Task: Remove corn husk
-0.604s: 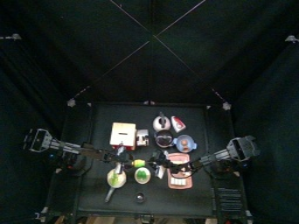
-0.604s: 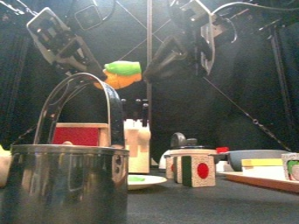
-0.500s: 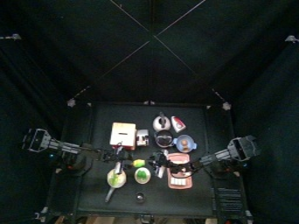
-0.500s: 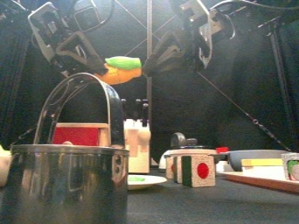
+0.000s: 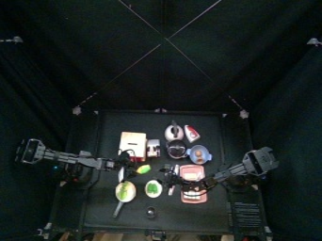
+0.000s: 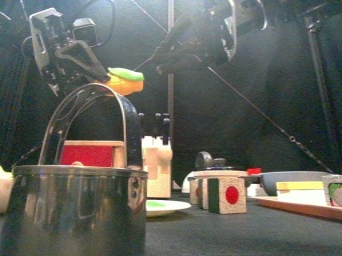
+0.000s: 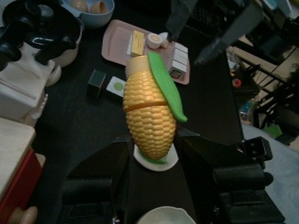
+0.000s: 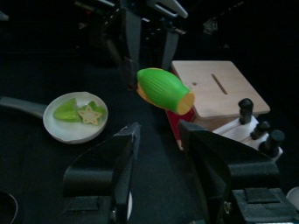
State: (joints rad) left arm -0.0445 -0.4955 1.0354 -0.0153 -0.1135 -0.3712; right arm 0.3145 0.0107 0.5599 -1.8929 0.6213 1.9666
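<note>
Left gripper (image 7: 153,168) clamps the corn cob (image 7: 149,109) at its tip; one corn husk (image 7: 169,87) leaf clings down one side. I judge it light and thin: pinch its free tip. Right wrist view: right gripper (image 8: 162,153) hangs empty, jaws apart, short of the cob (image 8: 163,90). Front view: cob (image 6: 123,80) held aloft. Top view: too small to read the husk.
</note>
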